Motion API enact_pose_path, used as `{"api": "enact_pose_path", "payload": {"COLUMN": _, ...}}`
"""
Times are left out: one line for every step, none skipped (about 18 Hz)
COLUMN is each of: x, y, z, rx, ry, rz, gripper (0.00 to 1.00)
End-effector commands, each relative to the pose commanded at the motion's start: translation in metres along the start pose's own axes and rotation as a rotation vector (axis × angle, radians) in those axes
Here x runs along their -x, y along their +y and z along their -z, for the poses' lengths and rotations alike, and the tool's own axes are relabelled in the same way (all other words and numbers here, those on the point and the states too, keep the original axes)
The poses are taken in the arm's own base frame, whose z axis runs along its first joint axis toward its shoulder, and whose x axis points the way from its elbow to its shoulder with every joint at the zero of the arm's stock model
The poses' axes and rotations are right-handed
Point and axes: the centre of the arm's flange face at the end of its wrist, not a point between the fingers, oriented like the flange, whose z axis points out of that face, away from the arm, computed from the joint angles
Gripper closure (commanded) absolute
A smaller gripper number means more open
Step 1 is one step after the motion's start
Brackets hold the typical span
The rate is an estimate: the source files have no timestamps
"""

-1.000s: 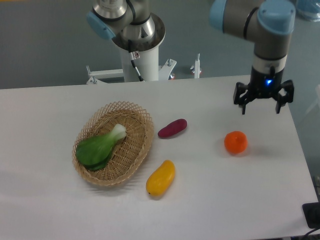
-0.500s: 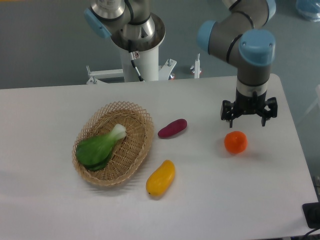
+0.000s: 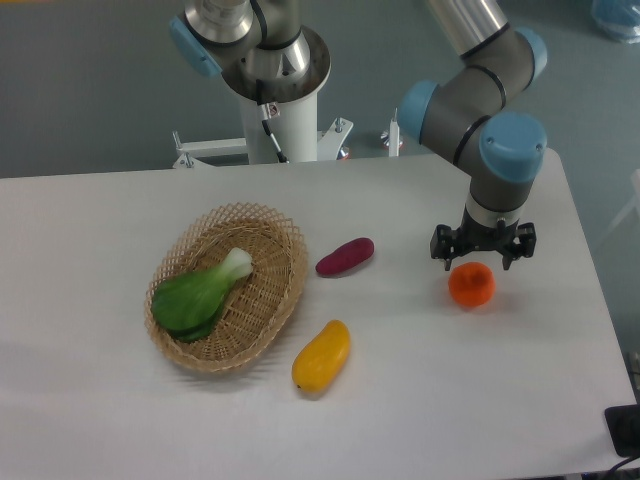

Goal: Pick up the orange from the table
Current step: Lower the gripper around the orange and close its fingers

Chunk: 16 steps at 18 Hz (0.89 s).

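One orange (image 3: 472, 285) lies on the table (image 3: 450, 400) under one wide-open, unladen tool (image 3: 483, 258).

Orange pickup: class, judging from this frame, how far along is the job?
Done: the gripper is positioned directly above the orange, jaws open. In hand: nothing yet; the orange sits on the table. Left: lower, close on it, lift.

Bright orange (image 3: 471, 285), white table (image 3: 420, 400)
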Motion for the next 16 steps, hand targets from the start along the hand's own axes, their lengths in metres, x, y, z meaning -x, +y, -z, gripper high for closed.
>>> {"api": "enact_pose_path", "payload": {"x": 0.004, "y": 0.001, "z": -0.007, "rx": 0.005, "ry": 0.006, "rz": 0.011, "gripper": 0.0}}
{"api": "enact_pose_path", "payload": {"x": 0.01, "y": 0.002, "z": -0.008, "rx": -0.007, "ry": -0.004, "rz": 0.023, "gripper": 0.0}}
{"api": "enact_pose_path", "payload": {"x": 0.01, "y": 0.002, "z": -0.011, "rx": -0.012, "ry": -0.001, "rz": 0.026, "gripper": 0.0}}
{"api": "enact_pose_path", "payload": {"x": 0.012, "y": -0.001, "z": -0.012, "rx": -0.021, "ry": -0.001, "rz": 0.034, "gripper": 0.0}}
{"api": "enact_pose_path", "payload": {"x": 0.014, "y": -0.001, "z": -0.011, "rx": -0.025, "ry": -0.003, "rz": 0.046, "gripper": 0.0}}
{"api": "enact_pose_path", "payload": {"x": 0.017, "y": -0.001, "z": -0.01, "rx": -0.028, "ry": -0.004, "rz": 0.052, "gripper": 0.0}}
{"api": "enact_pose_path", "payload": {"x": 0.019, "y": 0.0, "z": -0.01, "rx": -0.037, "ry": 0.0, "rz": 0.058, "gripper": 0.0}}
{"api": "enact_pose_path", "payload": {"x": 0.022, "y": -0.001, "z": -0.01, "rx": -0.043, "ry": 0.002, "rz": 0.064, "gripper": 0.0}}
{"api": "enact_pose_path", "payload": {"x": 0.022, "y": -0.002, "z": -0.012, "rx": -0.046, "ry": 0.001, "rz": 0.073, "gripper": 0.0}}
{"api": "enact_pose_path", "payload": {"x": 0.022, "y": -0.003, "z": -0.012, "rx": -0.051, "ry": -0.003, "rz": 0.084, "gripper": 0.0}}
{"api": "enact_pose_path", "payload": {"x": 0.021, "y": -0.004, "z": -0.015, "rx": -0.052, "ry": -0.004, "rz": 0.084, "gripper": 0.0}}
{"api": "enact_pose_path", "payload": {"x": 0.02, "y": -0.006, "z": -0.019, "rx": -0.051, "ry": -0.002, "rz": 0.081, "gripper": 0.0}}
{"api": "enact_pose_path", "payload": {"x": 0.018, "y": -0.006, "z": -0.021, "rx": -0.05, "ry": -0.001, "rz": 0.079, "gripper": 0.0}}
{"api": "enact_pose_path", "payload": {"x": 0.016, "y": -0.005, "z": -0.023, "rx": -0.047, "ry": 0.002, "rz": 0.081, "gripper": 0.0}}
{"api": "enact_pose_path", "payload": {"x": 0.015, "y": -0.005, "z": -0.024, "rx": -0.046, "ry": 0.003, "rz": 0.079, "gripper": 0.0}}
{"api": "enact_pose_path", "payload": {"x": 0.015, "y": -0.005, "z": -0.022, "rx": -0.048, "ry": 0.001, "rz": 0.079, "gripper": 0.0}}
